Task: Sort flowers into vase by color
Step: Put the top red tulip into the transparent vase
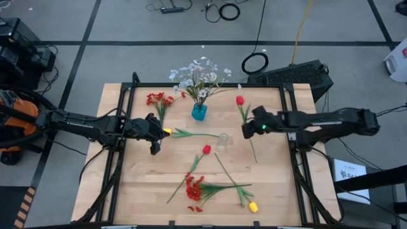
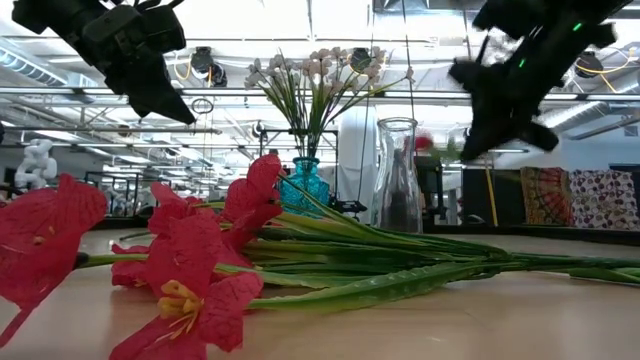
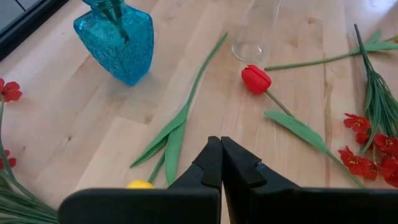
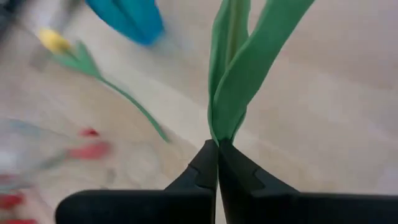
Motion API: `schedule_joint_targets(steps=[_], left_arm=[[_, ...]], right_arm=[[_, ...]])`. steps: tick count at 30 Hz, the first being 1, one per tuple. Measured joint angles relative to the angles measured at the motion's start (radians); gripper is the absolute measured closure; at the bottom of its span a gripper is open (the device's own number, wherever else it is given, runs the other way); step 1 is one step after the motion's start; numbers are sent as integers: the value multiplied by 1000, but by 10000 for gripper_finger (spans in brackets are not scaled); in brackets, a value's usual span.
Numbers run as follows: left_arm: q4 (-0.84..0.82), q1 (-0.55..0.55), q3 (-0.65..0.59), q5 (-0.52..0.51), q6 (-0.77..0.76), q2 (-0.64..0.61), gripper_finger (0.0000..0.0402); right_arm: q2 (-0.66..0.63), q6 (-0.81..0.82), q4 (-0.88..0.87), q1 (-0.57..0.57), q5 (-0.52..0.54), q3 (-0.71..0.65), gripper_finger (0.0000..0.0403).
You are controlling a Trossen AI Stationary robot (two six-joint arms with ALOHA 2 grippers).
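Wooden table (image 1: 127,191) lies open near its left edge, where my left gripper (image 1: 154,145) hovers pinched empty, while my right gripper (image 1: 247,129) clamps a red tulip (image 1: 240,100) beside the clear vase (image 1: 222,141).

overhead, table-level, two close wrist views

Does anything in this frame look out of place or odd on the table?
Nothing looks damaged or spilled. The clear vase stands empty while flowers lie loose around it; only the blue vase holds white sprays. The right gripper is shut on a red tulip by its leaves.
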Motion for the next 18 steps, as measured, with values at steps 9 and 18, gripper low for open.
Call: schedule_joint_targets(steps=[9,18], left_arm=[[4,0,0,0,1,0,398],[6,0,0,0,0,0,398]], right_arm=[[-201,-223,264,168,289,2,402],[-102,-755,847,225,316,3,402]])
